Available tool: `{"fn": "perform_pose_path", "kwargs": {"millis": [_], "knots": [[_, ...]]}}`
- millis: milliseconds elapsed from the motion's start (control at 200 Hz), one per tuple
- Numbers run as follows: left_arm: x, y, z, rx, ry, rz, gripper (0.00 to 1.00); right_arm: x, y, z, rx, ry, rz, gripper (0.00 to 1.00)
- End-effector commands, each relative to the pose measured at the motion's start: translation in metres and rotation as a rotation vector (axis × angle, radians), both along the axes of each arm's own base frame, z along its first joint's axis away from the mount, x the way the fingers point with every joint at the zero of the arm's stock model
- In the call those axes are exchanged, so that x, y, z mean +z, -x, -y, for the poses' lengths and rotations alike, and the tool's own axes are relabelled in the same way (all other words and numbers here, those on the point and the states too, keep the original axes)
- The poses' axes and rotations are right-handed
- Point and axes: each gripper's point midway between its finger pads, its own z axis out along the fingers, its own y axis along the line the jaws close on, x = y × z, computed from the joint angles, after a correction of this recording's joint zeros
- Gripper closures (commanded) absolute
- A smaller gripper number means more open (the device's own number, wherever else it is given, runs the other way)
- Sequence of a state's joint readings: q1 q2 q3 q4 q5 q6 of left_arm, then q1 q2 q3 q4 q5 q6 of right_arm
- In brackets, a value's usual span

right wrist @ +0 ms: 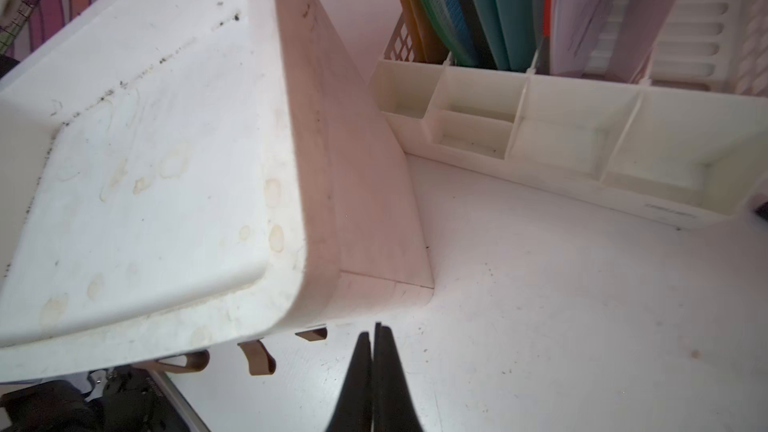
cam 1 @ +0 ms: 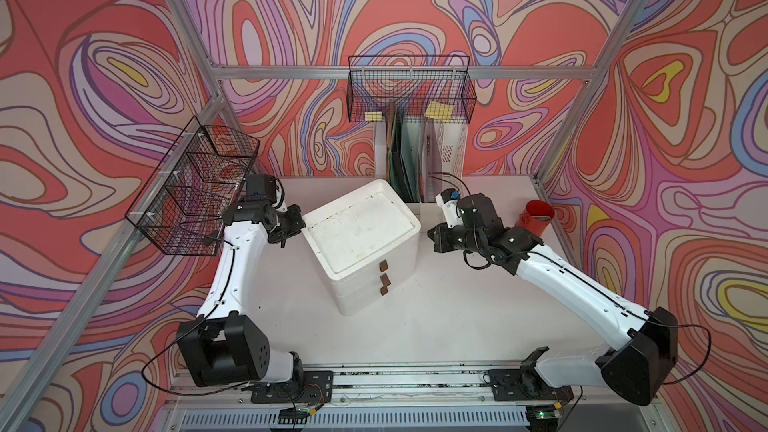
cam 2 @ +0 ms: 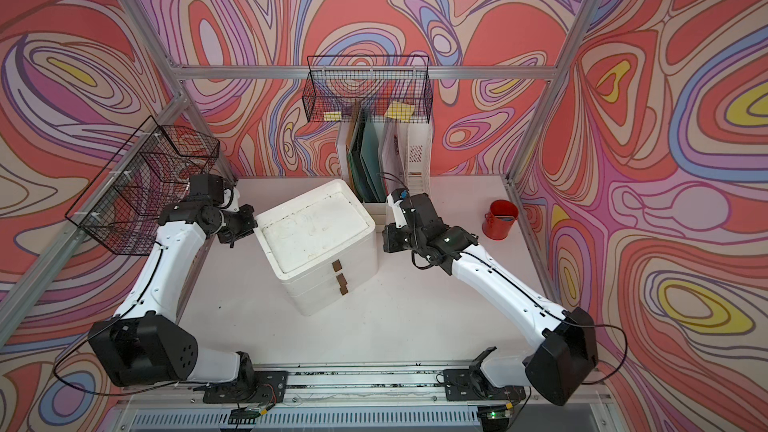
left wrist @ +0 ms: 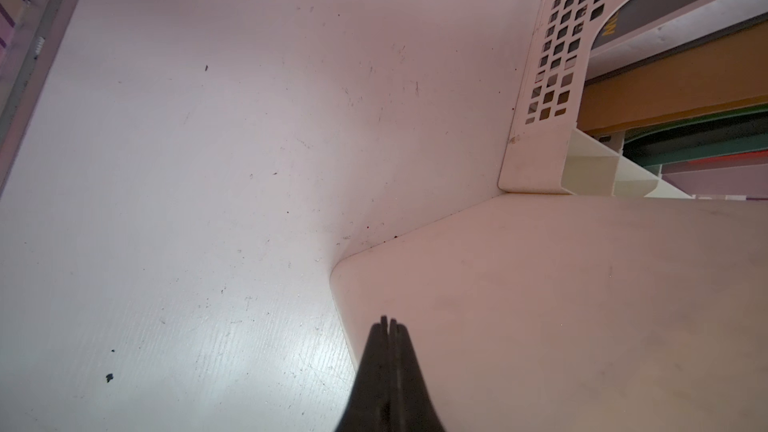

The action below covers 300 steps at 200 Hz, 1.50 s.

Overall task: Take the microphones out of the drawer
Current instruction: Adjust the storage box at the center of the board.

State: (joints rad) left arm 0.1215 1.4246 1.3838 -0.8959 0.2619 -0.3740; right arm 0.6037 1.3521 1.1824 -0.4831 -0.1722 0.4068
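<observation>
Left arm (cam 1: 239, 268) and right arm (cam 1: 573, 280) flank one drawer unit (cam 1: 365, 238) at centre frame in both top views; microphone unseen — presumably inside. Left wrist view: left claw (left wrist: 389, 320), lower centre, clenched empty. Right wrist view: right claw (right wrist: 373, 330) clenched empty beside three handles (right wrist: 257, 357); tugging could slide the unit.

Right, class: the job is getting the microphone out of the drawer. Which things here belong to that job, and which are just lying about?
Job: white drawer unit, drawers closed; brown handles; left gripper, shut; right gripper, shut. Microphone not in sight.
Lying about: red tin; file organiser; back wire basket; side wire basket; yellow notes.
</observation>
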Motion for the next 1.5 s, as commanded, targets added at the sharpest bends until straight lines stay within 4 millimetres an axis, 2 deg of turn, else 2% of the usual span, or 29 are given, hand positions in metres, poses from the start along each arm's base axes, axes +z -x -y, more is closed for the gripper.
{"fn": "perform_pose_path", "kwargs": {"millis": [0,396,546,671,806,906,1036,1232,1332,1497], "knots": [[0.008,-0.004,0.024,-0.101,0.090,0.055,1.00,0.025,-0.005,-0.032,0.056,-0.202,0.019,1.00],[0.002,0.024,0.053,-0.186,0.225,0.045,1.00,0.017,-0.019,-0.046,0.068,-0.215,-0.005,1.00],[0.001,0.026,0.045,-0.168,0.176,0.056,1.00,0.001,-0.009,-0.020,-0.008,-0.119,-0.032,1.00],[-0.001,0.018,0.036,-0.144,0.126,0.062,1.00,-0.002,0.010,-0.006,-0.001,-0.076,-0.064,1.00],[-0.002,0.002,0.033,-0.144,0.123,0.068,1.00,-0.002,0.033,-0.011,0.056,-0.141,-0.132,1.00],[-0.003,-0.010,0.024,-0.121,0.082,0.061,1.00,-0.008,0.044,-0.012,0.070,-0.165,-0.176,1.00],[-0.005,-0.026,0.017,-0.098,0.058,0.071,1.00,-0.007,0.052,-0.021,0.100,-0.218,-0.198,1.00],[-0.009,-0.041,0.039,-0.170,0.187,0.074,1.00,-0.007,0.046,-0.042,0.122,-0.315,-0.189,1.00],[-0.017,-0.042,0.027,-0.129,0.122,0.061,1.00,-0.009,0.039,-0.050,0.118,-0.325,-0.175,1.00],[-0.032,-0.041,-0.011,0.034,0.031,0.005,1.00,-0.010,0.023,-0.045,0.043,-0.317,-0.120,1.00]]}}
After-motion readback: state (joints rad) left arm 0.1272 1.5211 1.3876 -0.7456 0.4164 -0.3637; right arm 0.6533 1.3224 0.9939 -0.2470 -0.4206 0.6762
